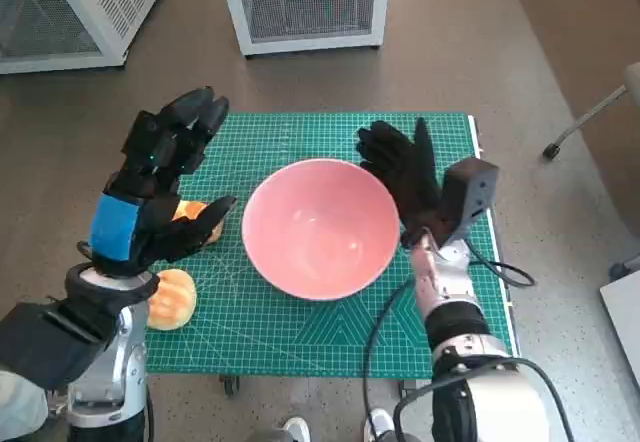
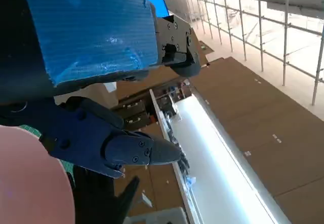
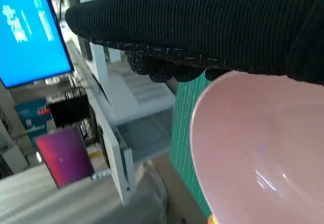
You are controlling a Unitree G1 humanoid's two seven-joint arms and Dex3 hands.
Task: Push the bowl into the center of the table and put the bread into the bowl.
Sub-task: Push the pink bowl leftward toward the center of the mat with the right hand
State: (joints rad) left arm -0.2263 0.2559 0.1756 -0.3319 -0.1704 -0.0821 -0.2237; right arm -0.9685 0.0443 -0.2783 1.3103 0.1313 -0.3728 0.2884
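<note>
The pink bowl stands empty on the green cutting mat that covers the bench, close to the mat's middle. Two pieces of bread are seen on the bowl's left: one bread roll lies near the front left of the mat, and a second piece is partly hidden behind the left robot hand. That hand is raised over the second piece with its fingers spread apart and nothing held. The right robot hand is held flat and apart against, or just beside, the bowl's right rim; contact cannot be confirmed.

The step in hand is judged to be the push, still under way. As the bowl is still to be moved, pressure should be applied low on its wall, so that it slides without tipping. The right robot hand should then be withdrawn sideways, clear of the rim. For the bread, the left robot hand should be lowered squarely over one piece and closed gently, since the bread is likely soft.
</note>
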